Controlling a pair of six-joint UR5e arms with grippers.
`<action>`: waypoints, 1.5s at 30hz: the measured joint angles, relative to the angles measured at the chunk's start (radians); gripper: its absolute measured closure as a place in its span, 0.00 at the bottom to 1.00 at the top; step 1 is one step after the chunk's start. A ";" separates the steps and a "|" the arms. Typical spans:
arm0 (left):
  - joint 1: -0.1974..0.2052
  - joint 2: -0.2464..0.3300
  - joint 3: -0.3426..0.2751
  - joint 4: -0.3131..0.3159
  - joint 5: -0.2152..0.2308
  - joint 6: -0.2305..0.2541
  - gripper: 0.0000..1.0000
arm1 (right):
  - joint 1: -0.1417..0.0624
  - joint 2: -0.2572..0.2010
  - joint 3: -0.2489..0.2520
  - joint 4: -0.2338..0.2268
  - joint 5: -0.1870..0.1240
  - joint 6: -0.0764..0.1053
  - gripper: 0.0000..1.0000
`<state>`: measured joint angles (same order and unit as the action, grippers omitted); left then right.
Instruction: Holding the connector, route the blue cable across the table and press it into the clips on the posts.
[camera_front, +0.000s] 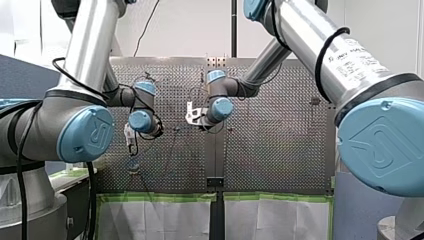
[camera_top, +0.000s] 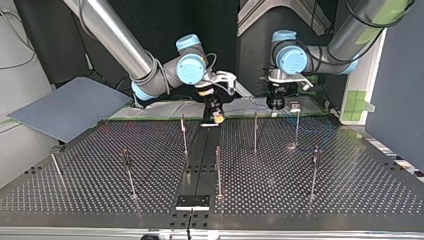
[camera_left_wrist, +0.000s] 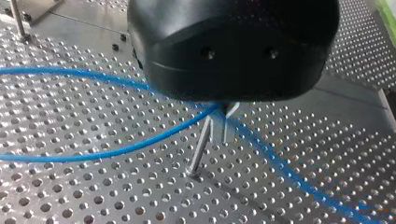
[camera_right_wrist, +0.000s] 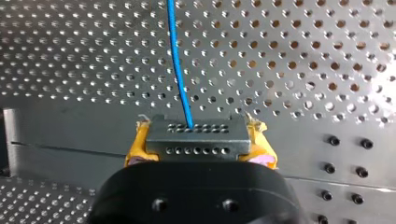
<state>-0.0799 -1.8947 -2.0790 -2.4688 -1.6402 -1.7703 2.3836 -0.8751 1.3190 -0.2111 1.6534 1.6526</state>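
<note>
My right hand (camera_right_wrist: 200, 135) clamps its yellow pads (camera_right_wrist: 134, 150) on the grey connector (camera_right_wrist: 196, 142), at the middle of the tabletop's (camera_right_wrist: 303, 56) edge nearest the arms. The blue cable (camera_right_wrist: 180, 70) leaves the connector across the perforated surface. It passes under my left hand (camera_top: 275, 104) beside a thin post (camera_left_wrist: 201, 144). That hand's state cannot be told.

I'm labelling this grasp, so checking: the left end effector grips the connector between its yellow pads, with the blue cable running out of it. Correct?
Wrong arm. It is the right end effector that grips the connector between its yellow pads, with the blue cable running out of it; the right wrist view shows this.
</note>
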 joint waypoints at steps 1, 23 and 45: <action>0.001 -0.004 0.004 0.003 0.000 -0.002 1.00 | -0.003 0.000 0.000 -0.009 -0.003 0.005 1.00; 0.005 -0.012 0.016 0.020 0.029 -0.050 1.00 | -0.023 0.057 0.000 -0.055 -0.034 0.029 1.00; 0.042 -0.121 0.107 0.045 0.046 -0.072 1.00 | -0.072 0.064 0.000 -0.058 -0.037 0.033 1.00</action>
<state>-0.0377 -2.0153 -1.9720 -2.4235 -1.5943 -1.8420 2.3114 -0.8109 1.3186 -0.2690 1.6168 1.6860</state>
